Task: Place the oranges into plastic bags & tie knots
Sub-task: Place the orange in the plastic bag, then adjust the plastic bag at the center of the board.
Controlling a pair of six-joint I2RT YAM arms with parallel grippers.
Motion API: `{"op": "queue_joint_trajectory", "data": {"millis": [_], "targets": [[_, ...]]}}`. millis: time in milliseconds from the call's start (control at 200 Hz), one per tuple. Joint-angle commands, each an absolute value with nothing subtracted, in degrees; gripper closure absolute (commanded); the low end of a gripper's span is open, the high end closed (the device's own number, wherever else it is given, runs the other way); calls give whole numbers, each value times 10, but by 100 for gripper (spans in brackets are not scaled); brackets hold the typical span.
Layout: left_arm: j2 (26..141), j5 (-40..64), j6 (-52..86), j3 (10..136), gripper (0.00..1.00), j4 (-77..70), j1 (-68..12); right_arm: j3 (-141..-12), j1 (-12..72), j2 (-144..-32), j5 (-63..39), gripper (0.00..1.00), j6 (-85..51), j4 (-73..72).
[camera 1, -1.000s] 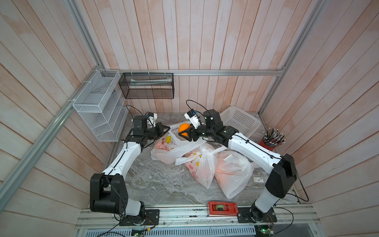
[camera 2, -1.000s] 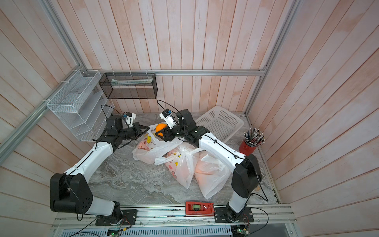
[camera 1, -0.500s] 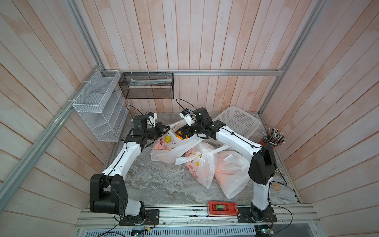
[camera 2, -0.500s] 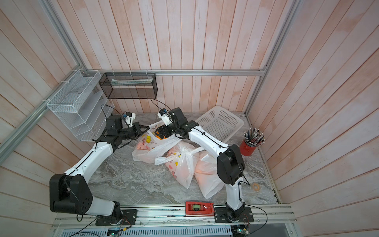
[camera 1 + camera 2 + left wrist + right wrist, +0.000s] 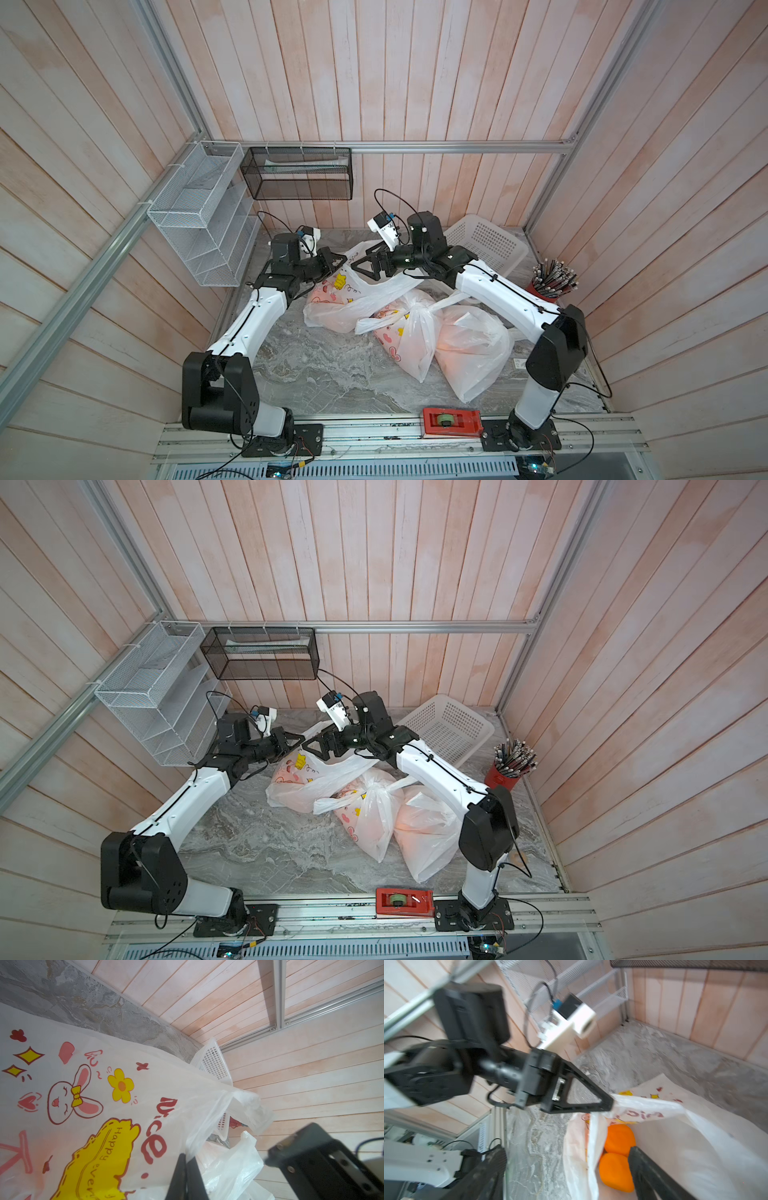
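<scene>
Loading looks done: left jaws clamp shut on the rim of the printed bag (image 5: 332,301), right jaws gape empty over two oranges (image 5: 617,1174) inside it, so tying it closed likely comes next.

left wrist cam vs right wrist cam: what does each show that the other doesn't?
Left wrist only: the bunny print on the outside of the printed bag, and the white basket.
Right wrist only: two oranges lying inside that bag, and the wire shelf.
Both: the bag, the left tool shut on its rim, and the stone table.
</scene>
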State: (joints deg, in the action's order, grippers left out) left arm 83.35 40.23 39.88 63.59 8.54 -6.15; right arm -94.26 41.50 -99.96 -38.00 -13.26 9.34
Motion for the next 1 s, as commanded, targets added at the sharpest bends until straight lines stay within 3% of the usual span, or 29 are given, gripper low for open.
{"op": "queue_joint_trajectory", "data": {"millis": [0,140,275,465,530,680,840,990], "targets": [[837,407,394,648,100,74,-66,-912,416,-948,-469,5,-168,5],[836,405,391,646,100,75,-67,-853,383,-874,-426,2,-196,-23],[836,407,390,643,100,73,-67,-764,302,-802,-339,2,-244,-22],[837,410,386,643,100,73,-67,-673,193,-778,-360,2,-291,-8],[838,409,384,644,100,73,-68,-662,177,-791,-375,7,-306,-5],[839,408,377,646,100,75,-68,-678,178,-837,-425,19,-323,-8],[841,406,369,651,100,79,-69,-699,197,-877,-424,21,-333,-28],[843,405,361,656,100,85,-69,-733,207,-920,-412,30,-341,-32]]}}
